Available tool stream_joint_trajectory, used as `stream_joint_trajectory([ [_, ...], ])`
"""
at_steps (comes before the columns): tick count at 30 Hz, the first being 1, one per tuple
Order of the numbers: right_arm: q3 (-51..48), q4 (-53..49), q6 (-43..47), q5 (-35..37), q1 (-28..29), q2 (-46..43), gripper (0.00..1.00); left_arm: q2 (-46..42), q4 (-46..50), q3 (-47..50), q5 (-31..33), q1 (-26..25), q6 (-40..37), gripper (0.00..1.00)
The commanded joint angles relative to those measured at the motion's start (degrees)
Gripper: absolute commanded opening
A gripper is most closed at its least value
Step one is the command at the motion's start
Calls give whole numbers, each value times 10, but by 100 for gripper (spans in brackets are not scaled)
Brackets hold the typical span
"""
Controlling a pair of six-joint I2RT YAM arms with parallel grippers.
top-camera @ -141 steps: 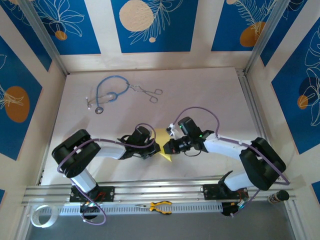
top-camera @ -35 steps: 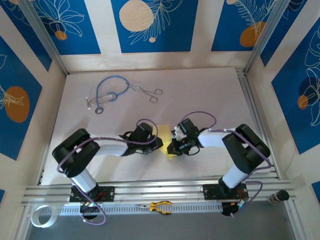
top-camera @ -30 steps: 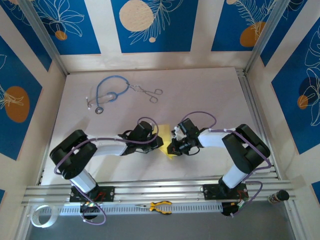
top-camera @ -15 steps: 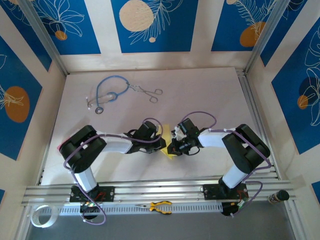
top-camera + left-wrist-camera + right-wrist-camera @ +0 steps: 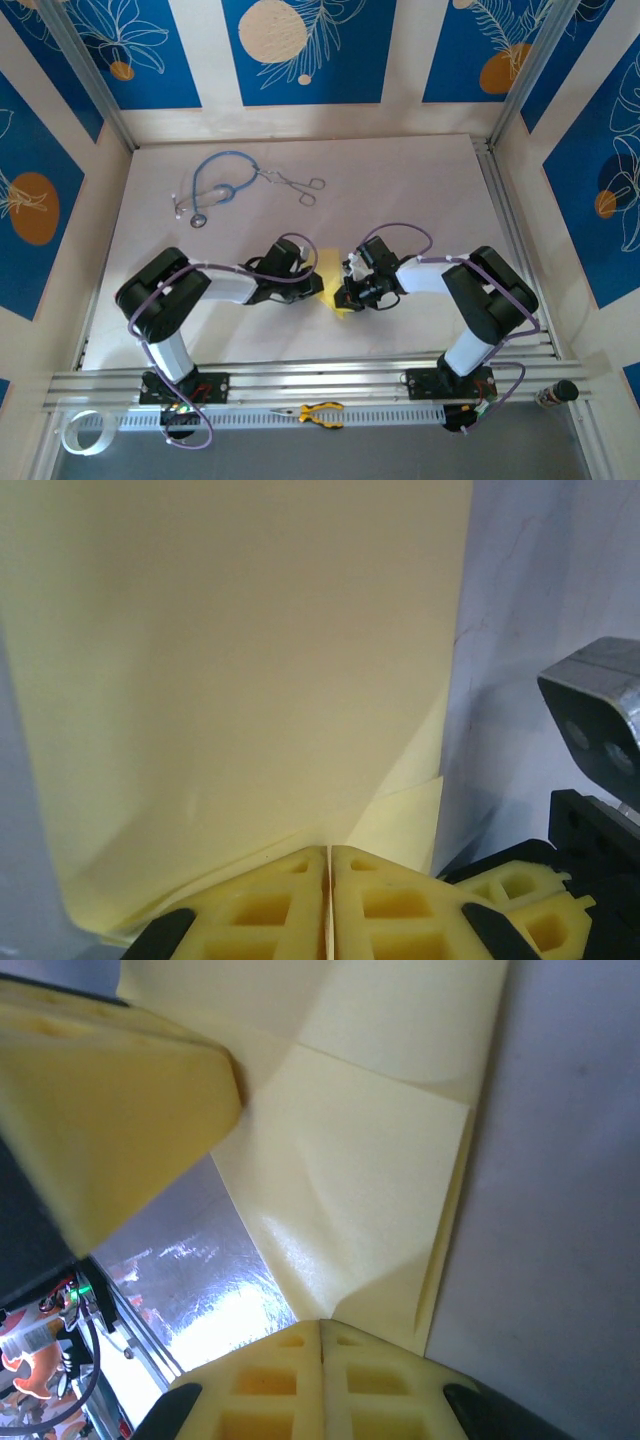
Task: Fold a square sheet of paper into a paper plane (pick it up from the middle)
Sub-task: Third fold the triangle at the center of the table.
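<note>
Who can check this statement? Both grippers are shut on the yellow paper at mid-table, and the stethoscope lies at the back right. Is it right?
Not quite. The stethoscope lies at the back left of the table, as the top view shows. The rest stands: the left gripper and the right gripper are both shut on the paper.

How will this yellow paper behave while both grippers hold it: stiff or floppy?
Probably floppy: the paper bows and curls where it is pinched. Likely very light, being a thin sheet. Its creases suggest it holds folds yet dents easily.
</note>
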State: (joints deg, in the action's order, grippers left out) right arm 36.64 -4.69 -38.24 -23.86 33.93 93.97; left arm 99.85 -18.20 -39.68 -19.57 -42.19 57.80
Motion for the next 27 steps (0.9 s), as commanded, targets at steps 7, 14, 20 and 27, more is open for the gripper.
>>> stream_joint_trajectory([
  [7, -19, -60, 10, 48, 1, 33, 0, -1, 59, 11, 24, 62, -49, 12],
  [14, -18, -60, 10, 49, 0, 31, 0, -25, 86, 14, 32, 85, -65, 12],
  [20, -13, -59, 9, 44, 0, 33, 0, -52, 86, 2, 39, 86, -64, 12],
  [27, -5, -65, 9, 41, 0, 27, 0, -91, 72, -9, 27, 61, -44, 13],
])
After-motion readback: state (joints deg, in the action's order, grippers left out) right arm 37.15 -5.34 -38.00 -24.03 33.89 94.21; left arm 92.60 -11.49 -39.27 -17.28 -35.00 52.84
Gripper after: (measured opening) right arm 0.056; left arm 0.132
